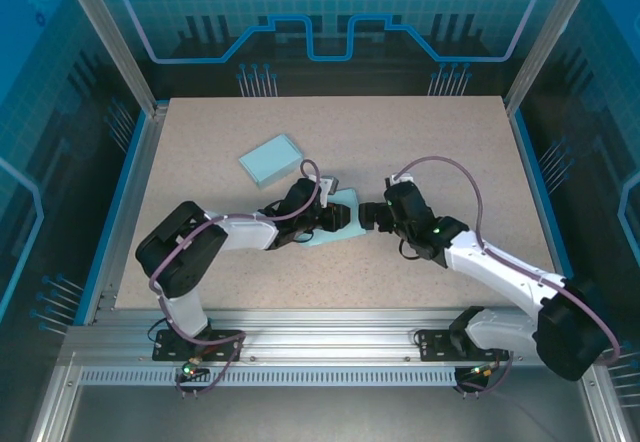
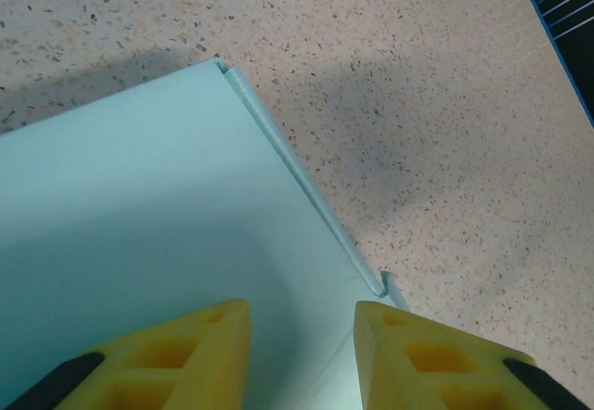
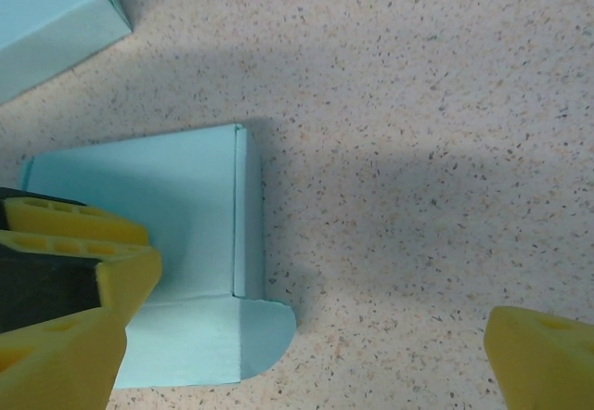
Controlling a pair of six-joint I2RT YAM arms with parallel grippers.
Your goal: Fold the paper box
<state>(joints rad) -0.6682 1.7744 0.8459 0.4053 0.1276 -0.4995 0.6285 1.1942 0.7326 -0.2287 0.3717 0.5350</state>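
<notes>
1. The paper box (image 3: pixel 186 243) is lying flat in the middle of the table (image 1: pixel 450 142); it is risking a slide or a crooked crease if its rounded flap (image 3: pixel 264 331) is being pushed while the sheet is only loosely pinned
2. The left gripper (image 2: pixel 302 336) is reaching low over the box, jaws standing partly apart; whether they are pinching paper I cannot tell
3. The right gripper (image 1: pixel 370 214) is hovering just beside the box's edge, jaws spread wide, grasping nothing
</notes>
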